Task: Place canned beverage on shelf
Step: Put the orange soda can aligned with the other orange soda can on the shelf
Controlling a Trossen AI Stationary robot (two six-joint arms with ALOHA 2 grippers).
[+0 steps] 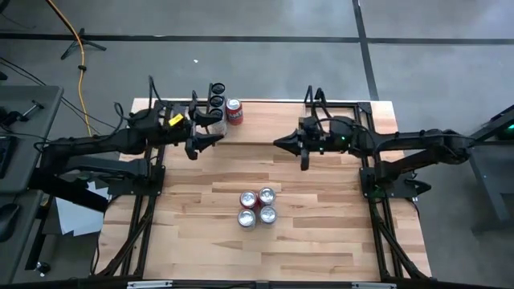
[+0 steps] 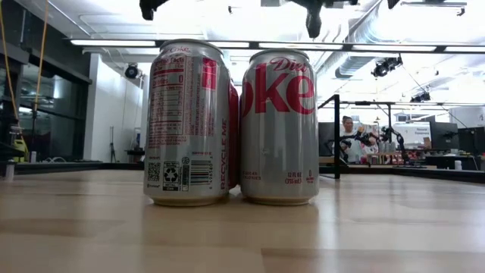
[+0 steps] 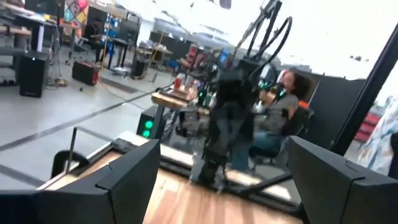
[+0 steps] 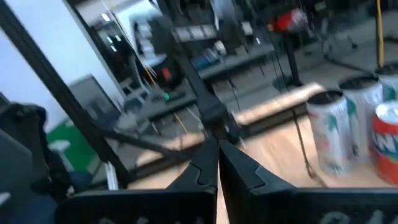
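Observation:
Several silver Diet Coke cans [image 1: 257,207] stand upright in a tight cluster on the middle of the table; two of them fill the low view [image 2: 231,121]. Three dark-topped cans [image 1: 215,101] and a red can [image 1: 234,111] stand at the far left, and they also show in the right wrist view [image 4: 333,130]. There they stand beside a thin black rod [image 4: 303,149] and a pale plank [image 4: 273,102] of the shelf. My left gripper [image 1: 210,143] is open and empty, just near of those cans. My right gripper [image 1: 279,143] is shut and empty, facing it from the right.
Both arms hover above the table's far half, their grippers pointing at each other with a gap between them. Black frame rails run along the table's left [image 1: 152,185] and right [image 1: 369,193] sides. A seated person [image 3: 280,106] shows beyond the table.

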